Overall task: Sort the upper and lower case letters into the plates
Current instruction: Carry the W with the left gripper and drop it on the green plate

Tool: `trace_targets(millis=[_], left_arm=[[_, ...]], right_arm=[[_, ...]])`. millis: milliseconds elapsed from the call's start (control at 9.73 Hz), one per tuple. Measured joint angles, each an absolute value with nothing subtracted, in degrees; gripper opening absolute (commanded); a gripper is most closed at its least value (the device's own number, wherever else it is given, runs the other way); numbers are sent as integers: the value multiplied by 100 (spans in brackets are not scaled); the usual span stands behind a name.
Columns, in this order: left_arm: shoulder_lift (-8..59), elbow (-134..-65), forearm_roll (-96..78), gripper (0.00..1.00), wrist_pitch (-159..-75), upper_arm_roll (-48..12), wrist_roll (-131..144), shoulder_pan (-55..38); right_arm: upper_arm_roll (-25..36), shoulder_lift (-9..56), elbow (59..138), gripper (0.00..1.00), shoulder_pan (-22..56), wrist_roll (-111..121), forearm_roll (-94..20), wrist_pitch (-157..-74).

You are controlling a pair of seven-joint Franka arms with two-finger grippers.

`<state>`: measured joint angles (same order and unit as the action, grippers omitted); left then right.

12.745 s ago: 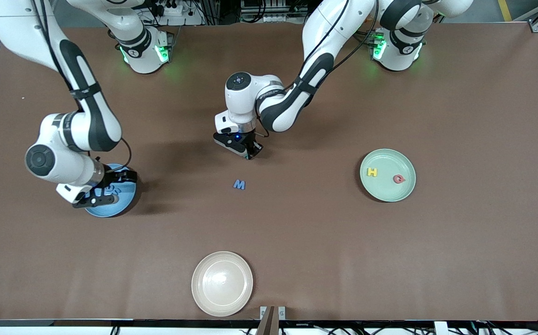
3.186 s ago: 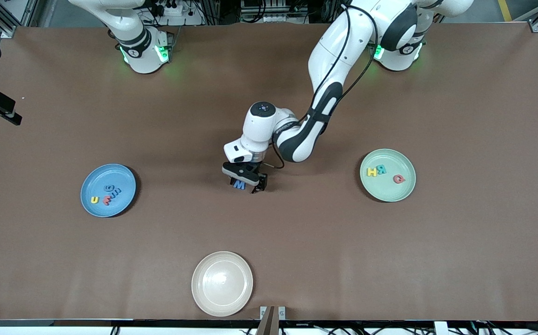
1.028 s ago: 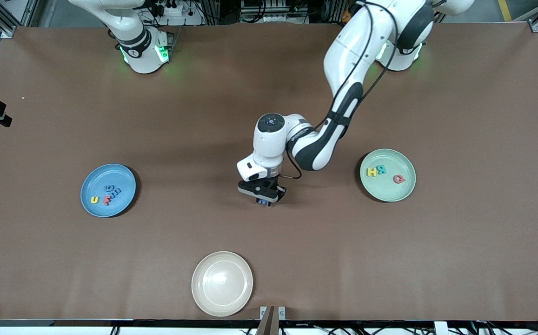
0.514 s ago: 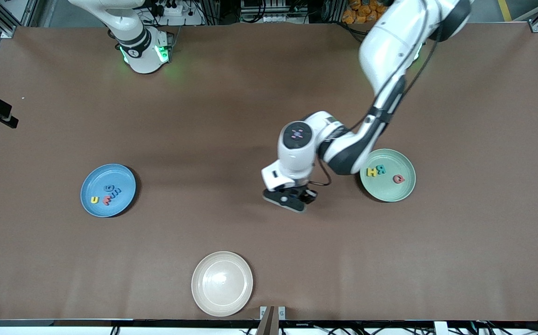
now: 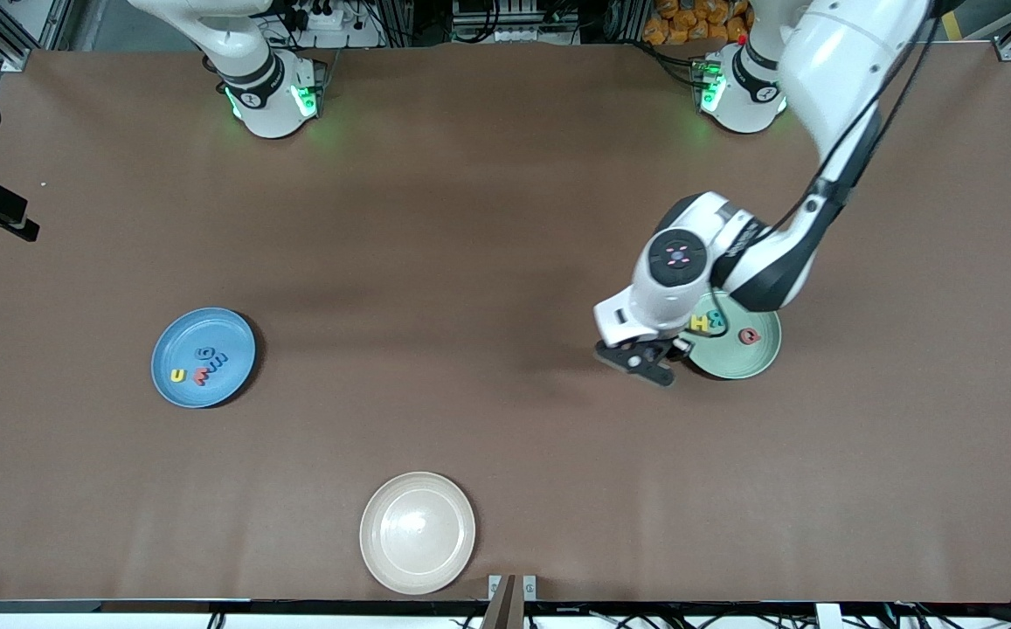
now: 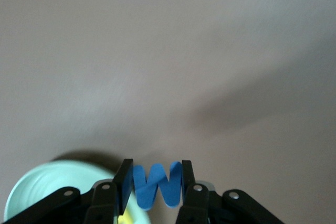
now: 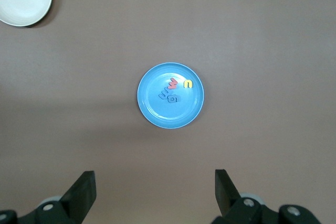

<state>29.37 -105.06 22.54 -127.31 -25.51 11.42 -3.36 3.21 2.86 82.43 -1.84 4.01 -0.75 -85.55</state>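
I see a matt brown bench (image 5: 470,218), smooth glazed-looking plates (image 5: 754,358), a soft, foam-like blue letter (image 6: 156,184), and glossy white plastic arm shells (image 5: 837,52).

Wide brown table (image 5: 435,218), evenly lit

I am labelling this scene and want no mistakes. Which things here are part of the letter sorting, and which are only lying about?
Part of the job:
- blue letter, held in the left end effector
- green plate with three letters
- blue plate with four letters
- right end effector, open, high over the blue plate

Only lying about:
- white plate, nearest the front camera
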Motion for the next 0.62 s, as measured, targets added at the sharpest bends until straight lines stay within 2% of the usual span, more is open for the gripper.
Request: trace_targets(millis=[206, 411, 514, 617], left_arm=[[2641, -11167, 2254, 24, -12733, -2953, 654, 608], [2533, -11588, 2254, 28, -12745, -3673, 64, 1977], [2528, -11663, 2255, 29, -12751, -3820, -88, 2313], [2528, -11709, 2255, 37, -12755, -3855, -116, 2407]], right_arm=[[297, 295, 8244, 100, -169, 407, -65, -8589], [276, 309, 8246, 100, -68, 411, -4, -8628], [272, 320, 8250, 100, -14, 417, 7, -8613], [266, 328, 8255, 100, 17, 483, 13, -8600]])
